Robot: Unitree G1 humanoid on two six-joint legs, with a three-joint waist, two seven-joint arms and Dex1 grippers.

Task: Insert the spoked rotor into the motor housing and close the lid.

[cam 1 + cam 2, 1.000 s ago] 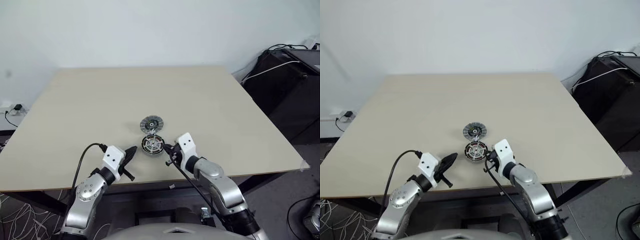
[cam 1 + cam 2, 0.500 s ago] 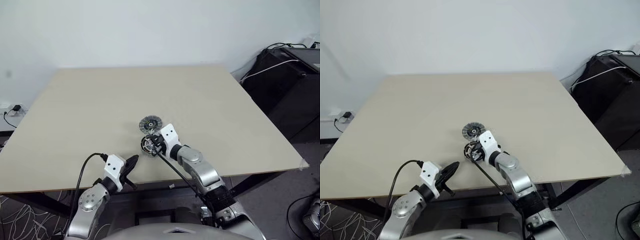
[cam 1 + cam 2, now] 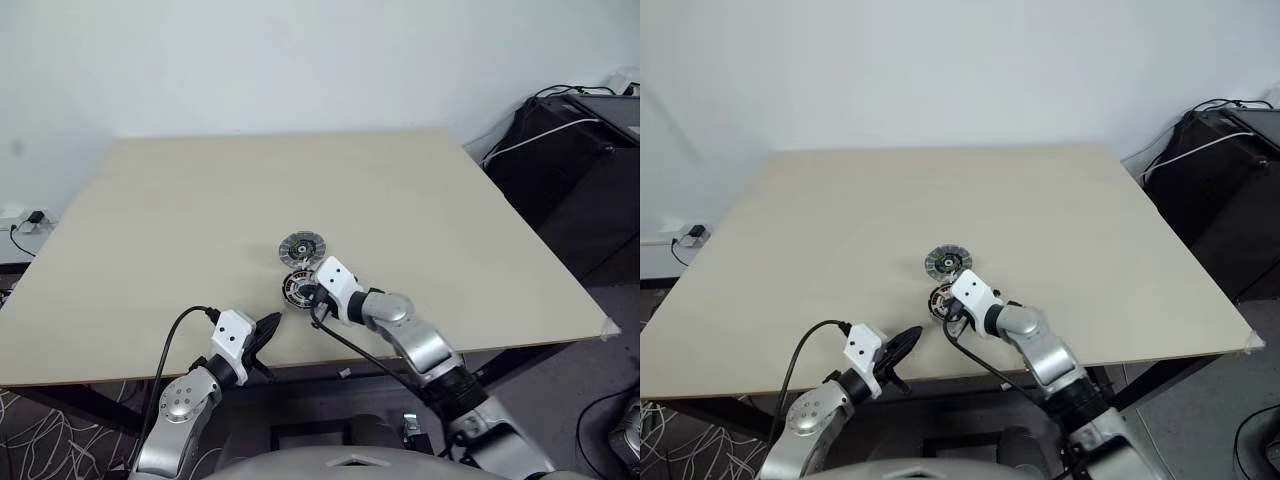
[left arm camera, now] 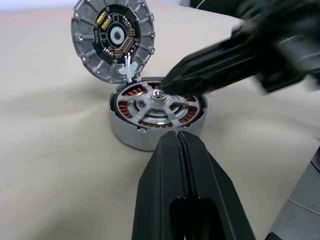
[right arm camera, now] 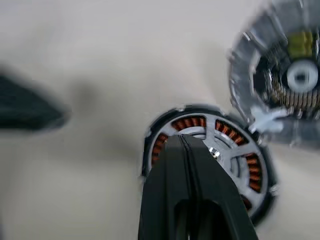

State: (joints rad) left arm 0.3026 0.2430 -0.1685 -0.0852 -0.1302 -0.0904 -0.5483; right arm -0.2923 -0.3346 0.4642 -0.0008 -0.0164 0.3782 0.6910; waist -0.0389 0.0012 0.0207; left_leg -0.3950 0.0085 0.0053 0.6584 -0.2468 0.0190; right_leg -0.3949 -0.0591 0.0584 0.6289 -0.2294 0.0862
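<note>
The spoked rotor (image 4: 159,104) sits inside the motor housing (image 4: 131,137) on the table (image 3: 180,210), directly beneath the closed, empty right gripper (image 4: 167,82). The lid (image 4: 113,40) stands tilted up just beyond, touching the housing. The closed left gripper (image 4: 179,142) hovers near the housing, apart from it.

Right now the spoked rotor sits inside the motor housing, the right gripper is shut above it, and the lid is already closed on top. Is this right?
One point is wrong: the lid is not closed. It stands tilted up beside the motor housing, inner face in view, as the left wrist view shows. The spoked rotor does sit inside the housing, and the right gripper is shut above it.
</note>
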